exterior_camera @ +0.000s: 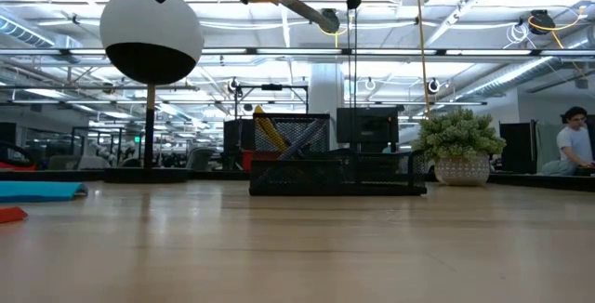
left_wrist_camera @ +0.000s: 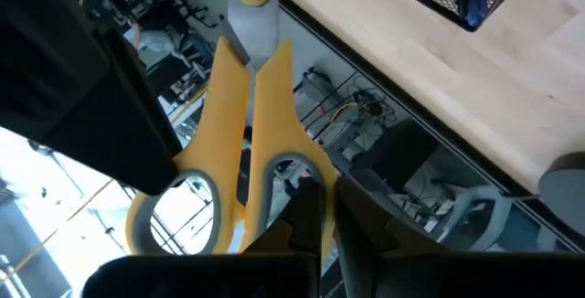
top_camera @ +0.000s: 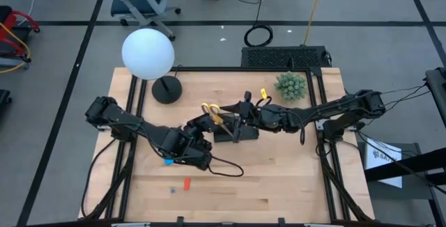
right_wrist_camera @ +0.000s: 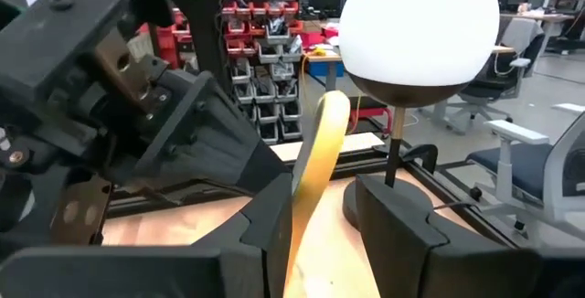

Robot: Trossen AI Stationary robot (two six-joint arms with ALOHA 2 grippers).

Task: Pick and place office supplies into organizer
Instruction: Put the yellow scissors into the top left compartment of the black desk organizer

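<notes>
Left gripper [top_camera: 207, 121] pinching yellow-handled scissors [top_camera: 212, 111] aloft, just beside organizer [top_camera: 233, 131] (pens inside) | right gripper [top_camera: 240, 115] part open around same scissors, above organizer | blue pad [top_camera: 168, 161], red piece [top_camera: 187, 183] on table [top_camera: 279, 178]

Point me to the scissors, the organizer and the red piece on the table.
scissors [left_wrist_camera: 247, 143]: left wrist view, on the yellow handle.
organizer [exterior_camera: 372, 175]: low view, on its lower mesh front wall.
red piece [top_camera: 187, 183]: high view, on its middle.
</notes>
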